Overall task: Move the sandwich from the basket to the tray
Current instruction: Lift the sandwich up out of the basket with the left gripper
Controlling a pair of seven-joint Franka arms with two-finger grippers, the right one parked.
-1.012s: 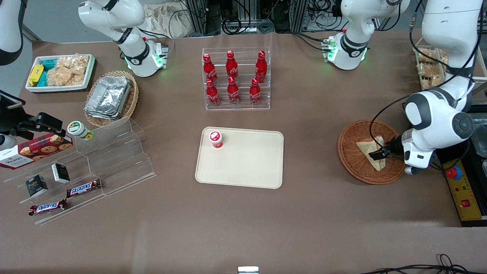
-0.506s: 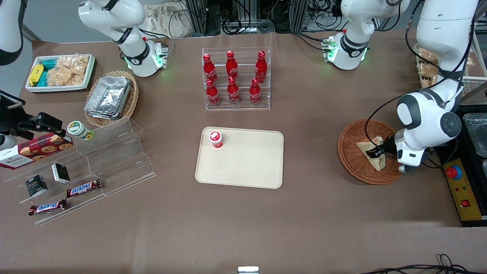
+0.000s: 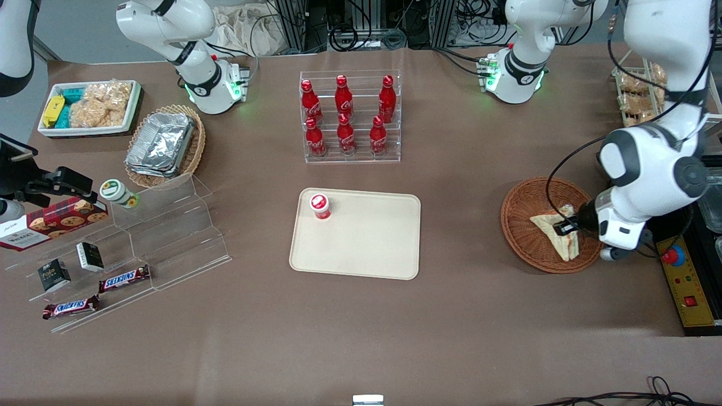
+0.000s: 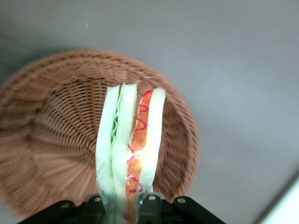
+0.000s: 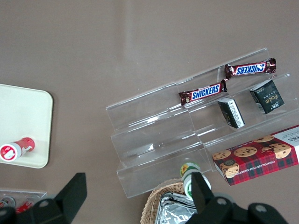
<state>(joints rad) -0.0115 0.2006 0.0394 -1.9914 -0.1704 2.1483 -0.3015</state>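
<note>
Both fingers pinch the sandwich at its base; the gripper has it clamped over the basket, right of centre in the front view. The tray sits mid-frame, holding a red-capped cup.

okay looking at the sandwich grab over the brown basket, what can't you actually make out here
- Front view: the pincer covers part of the sandwich; whether it has left the basket is unclear.
- Left wrist view: the frame edge cuts off the pincer and the sandwich's gripped end.
</note>
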